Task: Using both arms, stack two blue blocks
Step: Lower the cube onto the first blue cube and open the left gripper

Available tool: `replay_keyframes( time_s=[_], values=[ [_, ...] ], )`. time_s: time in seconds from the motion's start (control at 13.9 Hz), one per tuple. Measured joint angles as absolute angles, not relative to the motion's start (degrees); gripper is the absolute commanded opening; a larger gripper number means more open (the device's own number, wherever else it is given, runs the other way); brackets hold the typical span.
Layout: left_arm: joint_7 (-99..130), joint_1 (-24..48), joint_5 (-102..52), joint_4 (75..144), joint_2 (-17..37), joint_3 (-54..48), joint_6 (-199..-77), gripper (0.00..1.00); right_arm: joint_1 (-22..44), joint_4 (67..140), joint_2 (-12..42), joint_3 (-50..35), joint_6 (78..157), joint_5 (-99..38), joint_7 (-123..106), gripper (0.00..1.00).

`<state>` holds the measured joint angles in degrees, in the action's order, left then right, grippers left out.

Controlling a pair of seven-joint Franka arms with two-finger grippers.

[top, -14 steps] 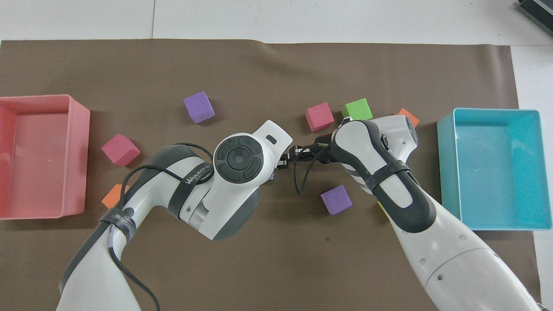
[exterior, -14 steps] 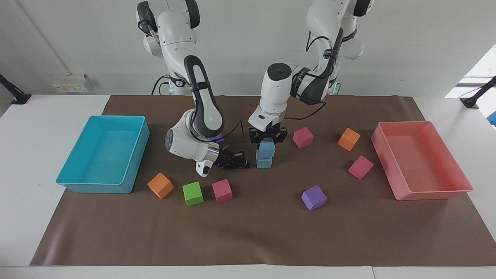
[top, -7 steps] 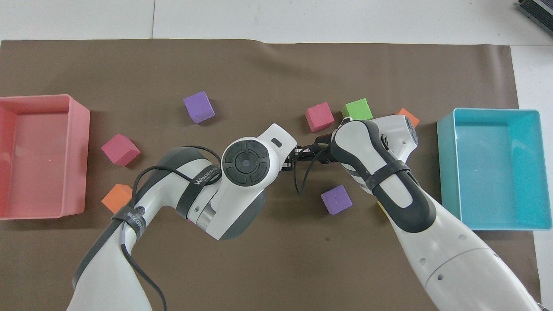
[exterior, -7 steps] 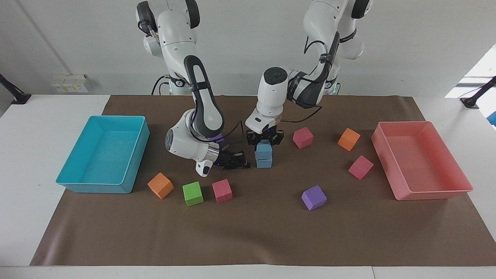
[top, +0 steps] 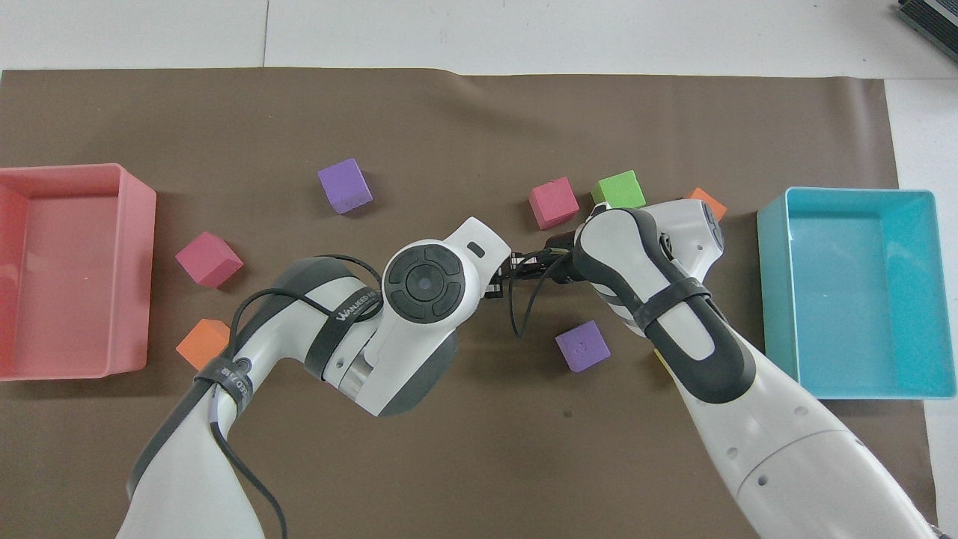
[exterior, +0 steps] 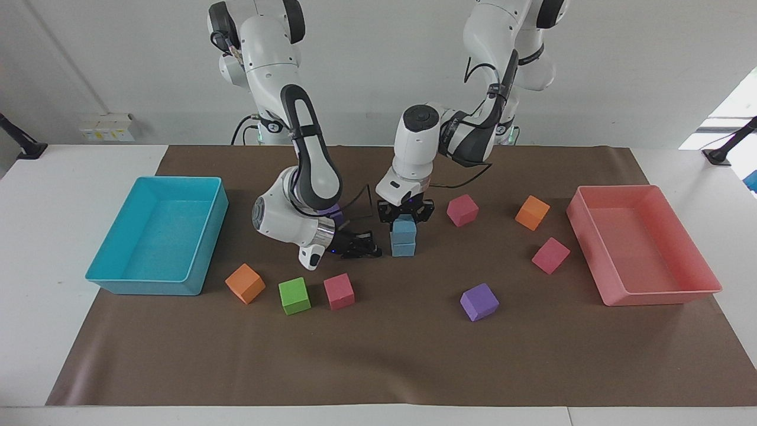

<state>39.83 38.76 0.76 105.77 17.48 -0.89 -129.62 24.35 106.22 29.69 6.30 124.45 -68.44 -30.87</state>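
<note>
Shifting slightly toward the right arm's end since a second earlier, the left gripper stayed clamped on the upper blue block, now seated on the lower blue block mid-surface. The right gripper, closed and empty, waited beside. A careless release could topple the stack.

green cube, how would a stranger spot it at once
Start at the turquoise tray at the right arm's end. Three cubes sit in a row beside it; the green cube is the middle one, between an orange cube and a pink cube.
</note>
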Motion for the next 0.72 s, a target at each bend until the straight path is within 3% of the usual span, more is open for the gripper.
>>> replay_keyframes(
  time_s=[0.5, 0.72],
  values=[
    [39.9, 38.8, 0.8, 106.1, 17.5, -0.9, -129.7, 0.01, 24.4, 106.2, 29.7, 6.3, 124.4, -68.4, -30.9, 0.0],
    [39.9, 38.8, 0.8, 106.1, 17.5, -0.9, -129.7, 0.43, 24.4, 106.2, 29.7, 6.3, 124.4, -68.4, -30.9, 0.0]
  ],
)
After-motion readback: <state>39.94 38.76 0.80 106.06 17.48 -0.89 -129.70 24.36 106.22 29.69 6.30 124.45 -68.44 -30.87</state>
